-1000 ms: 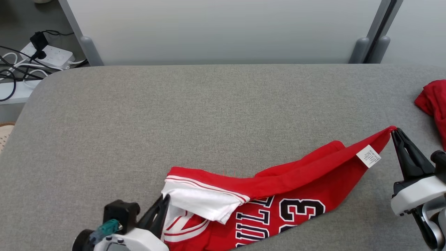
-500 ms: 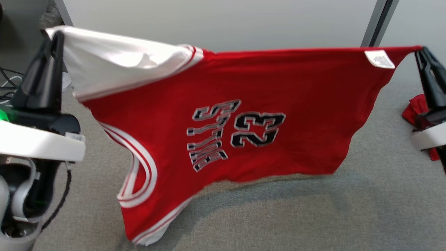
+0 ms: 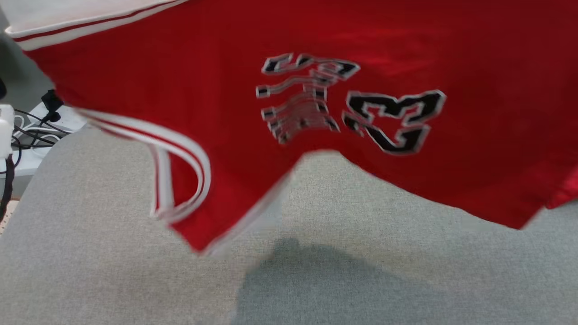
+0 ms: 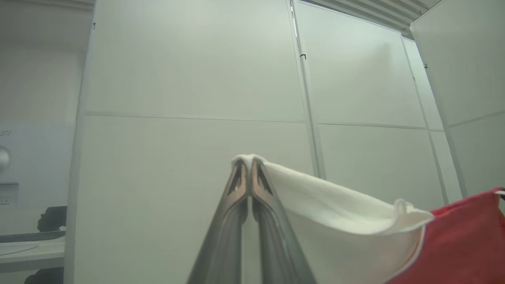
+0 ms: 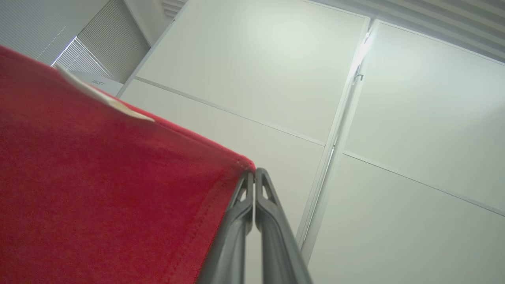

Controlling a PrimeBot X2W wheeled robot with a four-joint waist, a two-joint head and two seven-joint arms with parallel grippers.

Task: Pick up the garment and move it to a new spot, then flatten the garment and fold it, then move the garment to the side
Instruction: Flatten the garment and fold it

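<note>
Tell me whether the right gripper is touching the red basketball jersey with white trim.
Touching. The right wrist view shows the right gripper pinched shut on a corner of the red jersey.

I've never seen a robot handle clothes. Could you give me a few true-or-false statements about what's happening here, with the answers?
1. The jersey is held up over the grey table. True.
2. The left gripper pinches a red corner. False: it pinches white cloth of the jersey.
3. The right gripper is shut on a red corner. True.
4. The jersey's number is 45. False: it reads 23.
</note>
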